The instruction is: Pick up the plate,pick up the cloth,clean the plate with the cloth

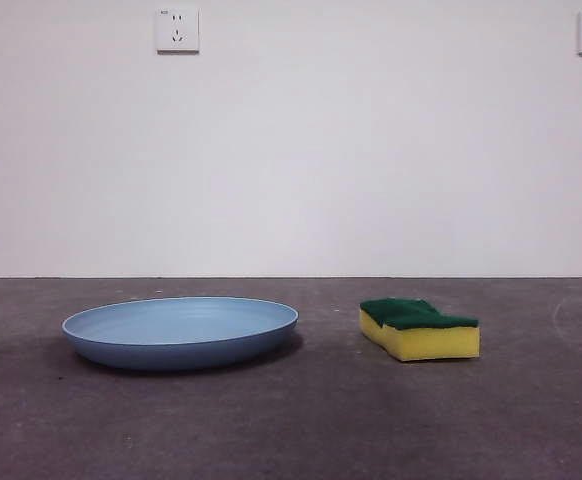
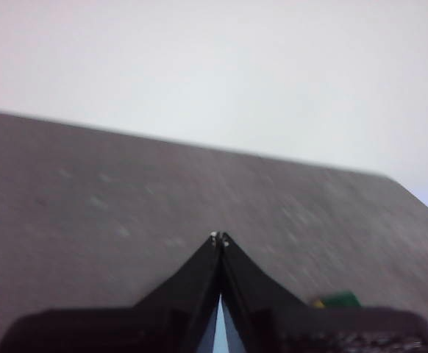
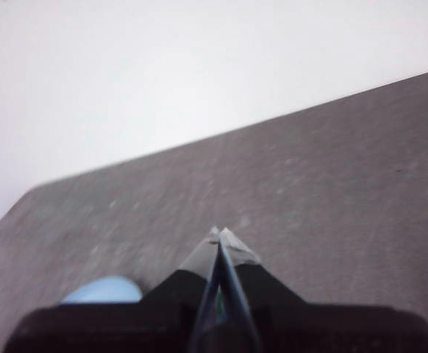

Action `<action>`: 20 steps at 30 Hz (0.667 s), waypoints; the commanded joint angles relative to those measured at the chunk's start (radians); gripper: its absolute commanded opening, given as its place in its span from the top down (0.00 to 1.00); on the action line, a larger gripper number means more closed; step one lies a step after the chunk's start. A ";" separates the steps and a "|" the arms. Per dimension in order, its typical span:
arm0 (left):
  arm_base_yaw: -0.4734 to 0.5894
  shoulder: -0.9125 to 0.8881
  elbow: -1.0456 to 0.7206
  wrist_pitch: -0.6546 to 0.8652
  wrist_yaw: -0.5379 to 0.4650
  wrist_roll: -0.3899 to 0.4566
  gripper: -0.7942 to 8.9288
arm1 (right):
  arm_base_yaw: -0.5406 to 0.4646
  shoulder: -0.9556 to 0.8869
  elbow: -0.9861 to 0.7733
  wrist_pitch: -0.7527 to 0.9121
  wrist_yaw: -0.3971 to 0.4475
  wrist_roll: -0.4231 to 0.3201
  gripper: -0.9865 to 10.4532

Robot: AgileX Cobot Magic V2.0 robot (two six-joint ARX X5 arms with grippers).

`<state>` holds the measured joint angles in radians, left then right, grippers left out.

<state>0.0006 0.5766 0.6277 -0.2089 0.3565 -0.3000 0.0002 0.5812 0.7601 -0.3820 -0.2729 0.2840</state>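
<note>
Nearest in the front view, at about 7 o'clock: the plate (image 1: 180, 331), light blue, wide and shallow, flat on the grey table (image 1: 291, 430). A little further back, at about 4 o'clock: the sponge (image 1: 419, 329), yellow with the green side up, well apart from the plate. Behind both, a white wall (image 1: 291, 150) with two sockets (image 1: 177, 30).

No arm visible in the front view, so both probably waiting above, with the first step, picking up the plate, not yet started.

Left gripper (image 2: 219, 239): jaws pressed together, pinching nothing, over bare table. Right gripper (image 3: 219, 234): also pressed together and empty.

To do the step well, in my judgement: first spread the jaws, then come down on the plate's rim, one jaw inside and one under the edge, because the plate is too wide to take across. Probably the left arm for the plate and the right for the sponge, but not certain.

Hard to make out: both wrist views blurred. In the left one, only a thin blue sliver of plate (image 2: 220, 334) between the jaws and a small green corner of sponge (image 2: 340, 299). In the right one, a blue edge of plate (image 3: 104, 291), cut off by the gripper body, and a bit of green sponge between the jaws. Height of the grippers above the table: cannot tell.
</note>
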 commanded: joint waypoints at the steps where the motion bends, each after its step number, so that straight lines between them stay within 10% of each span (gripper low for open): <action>1: -0.001 0.104 0.089 -0.063 0.073 0.024 0.92 | 0.001 0.087 0.114 -0.084 -0.050 -0.104 0.91; 6: -0.001 0.222 0.192 -0.132 0.223 0.023 0.88 | 0.001 0.200 0.236 -0.185 -0.143 -0.182 0.91; 11: -0.001 0.274 0.229 -0.130 0.257 0.004 0.48 | 0.001 0.243 0.266 -0.198 -0.147 -0.196 0.73; 15: -0.001 0.294 0.230 -0.135 0.247 0.005 0.47 | 0.001 0.256 0.266 -0.200 -0.140 -0.188 0.43; 20: -0.017 0.386 0.232 -0.130 0.243 0.008 0.47 | 0.001 0.257 0.266 -0.199 -0.141 -0.184 0.42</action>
<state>-0.0093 0.9432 0.8585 -0.3439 0.6018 -0.2932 0.0002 0.8368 1.0237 -0.5842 -0.4160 0.1040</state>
